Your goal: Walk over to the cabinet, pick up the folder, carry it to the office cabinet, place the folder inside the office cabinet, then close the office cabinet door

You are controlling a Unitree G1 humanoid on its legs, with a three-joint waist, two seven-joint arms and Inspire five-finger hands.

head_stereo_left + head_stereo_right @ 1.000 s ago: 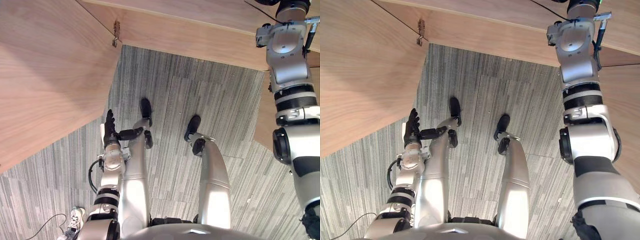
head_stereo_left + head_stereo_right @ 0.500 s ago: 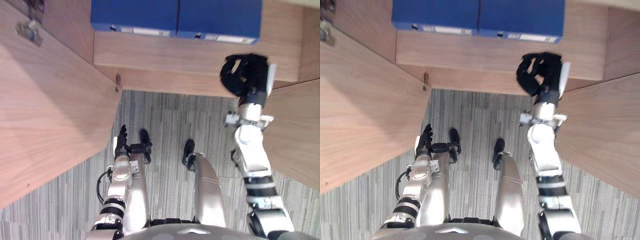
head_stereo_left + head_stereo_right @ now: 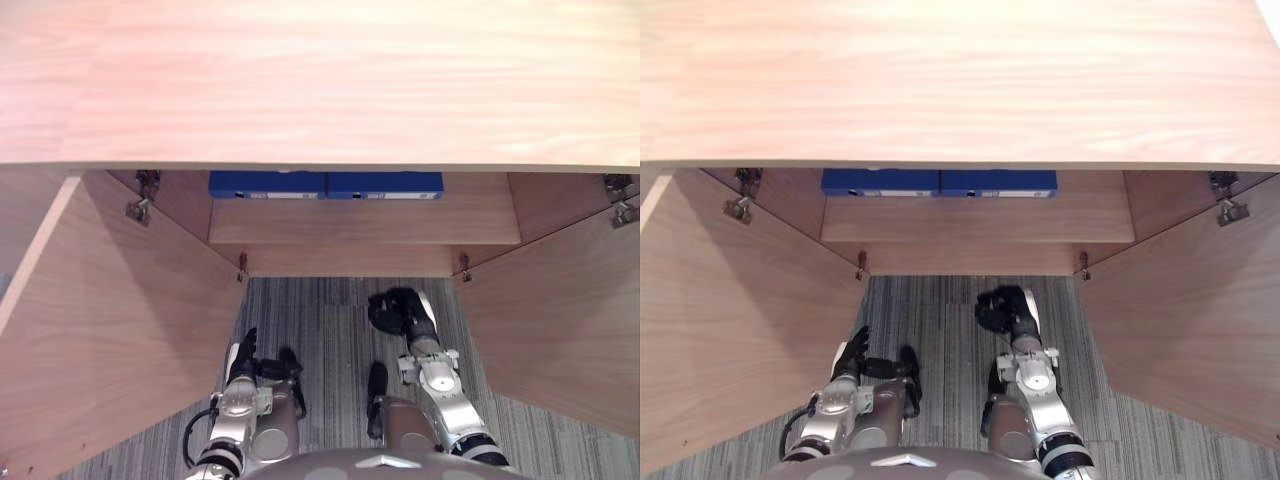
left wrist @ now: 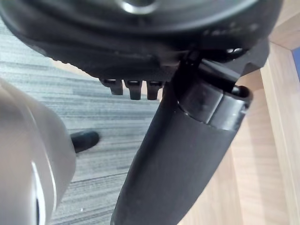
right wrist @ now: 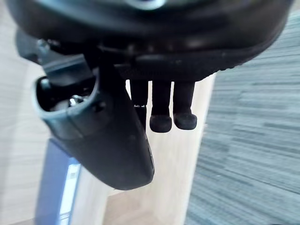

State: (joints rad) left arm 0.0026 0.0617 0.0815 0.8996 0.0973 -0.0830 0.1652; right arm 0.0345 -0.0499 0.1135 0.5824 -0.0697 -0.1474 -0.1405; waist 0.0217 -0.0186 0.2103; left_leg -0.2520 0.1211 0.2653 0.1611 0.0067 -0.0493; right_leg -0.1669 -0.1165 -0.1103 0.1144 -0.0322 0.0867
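Left eye view: a blue folder [image 3: 266, 184] lies flat on the shelf [image 3: 360, 215] inside the cabinet [image 3: 320, 80], and a second folder [image 3: 384, 185] lies just beside it, the two touching side by side. Both are far back under the cabinet top, with their lower edges on the shelf. Neither hand touches them.

Both doors of the cabinet are wide open: the left door [image 3: 110, 330] and the right door [image 3: 560, 330] swing out toward the robot.

The right hand [image 3: 400, 308] hangs in front of the cabinet, below the shelf and over the carpet [image 3: 330, 300], well apart from the folders. It holds nothing. The left hand [image 3: 244, 350] is low, near the edge of the left door, not touching it, with fingers straight and empty.

Right wrist view gives what the eye views do not. The fingers [image 5: 161, 108] are curled in beside the thumb, with nothing between them, and past them a blue folder edge shows on the wood. Left wrist view shows short loose fingers [image 4: 133, 88] over the carpet and the pale wood of the cabinet close by.
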